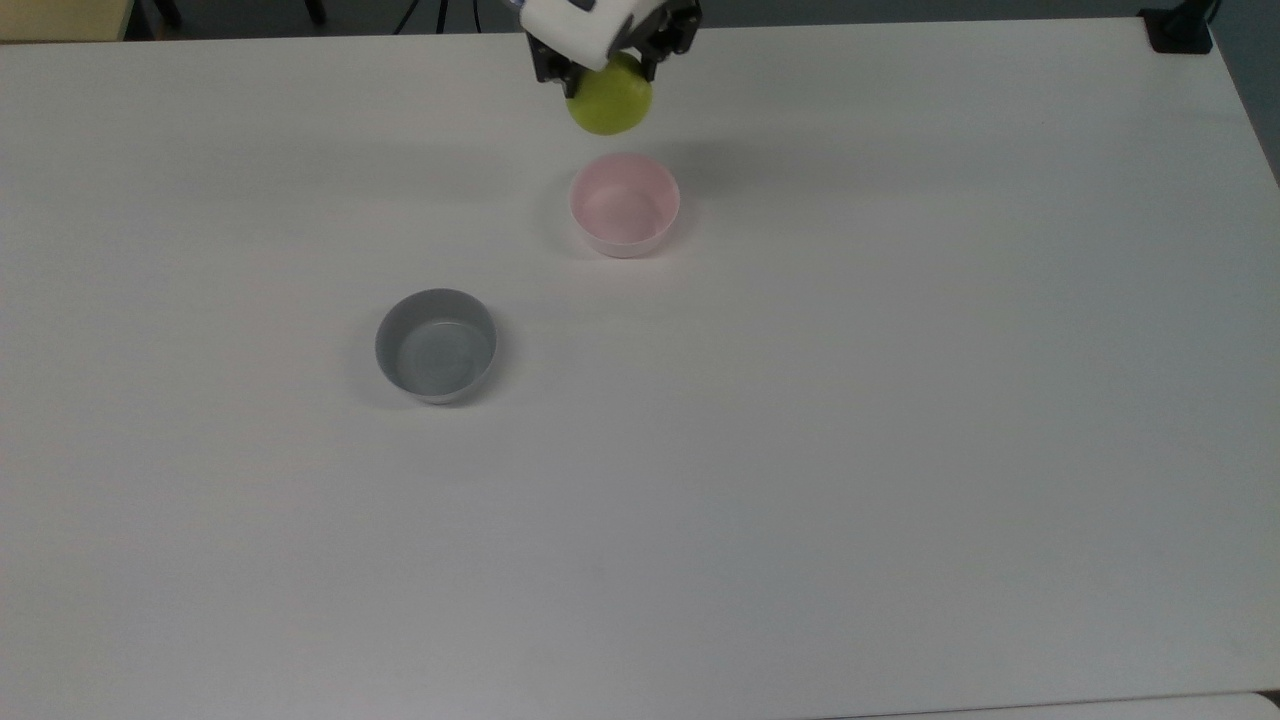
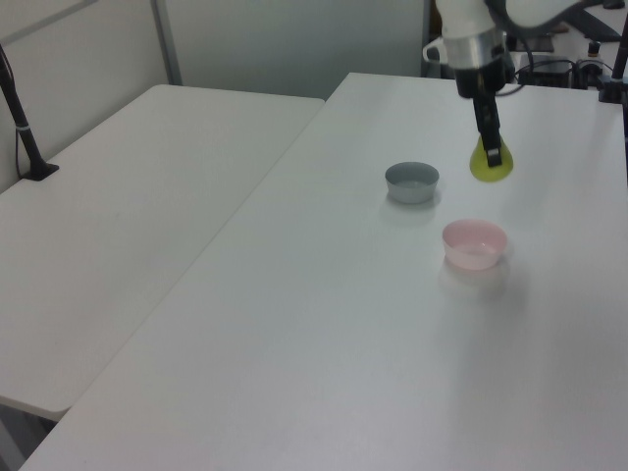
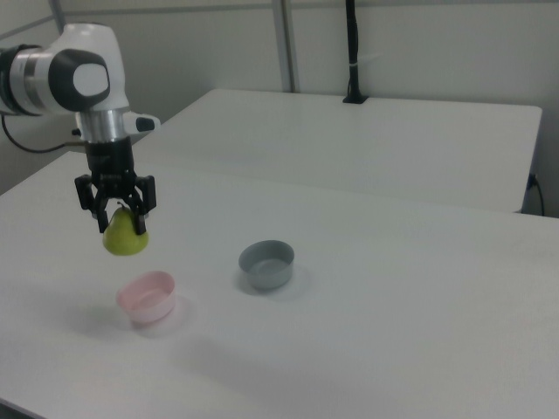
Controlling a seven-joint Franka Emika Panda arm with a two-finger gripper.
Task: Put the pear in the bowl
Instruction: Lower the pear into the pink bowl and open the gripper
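Gripper (image 3: 116, 215) vertical, pointing down; fingers (image 3: 140, 218) clamped inward

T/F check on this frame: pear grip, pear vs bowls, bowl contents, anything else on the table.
1. The gripper holds the pear in the air. True.
2. The pear already sits inside the pink bowl. False: it hangs above the table, near that bowl, not in it.
3. The grey bowl is empty. True.
4. The two bowls touch each other. False: bare table lies between them.
5. In the top view, the grey bowl lies to the left of the pink bowl. True.
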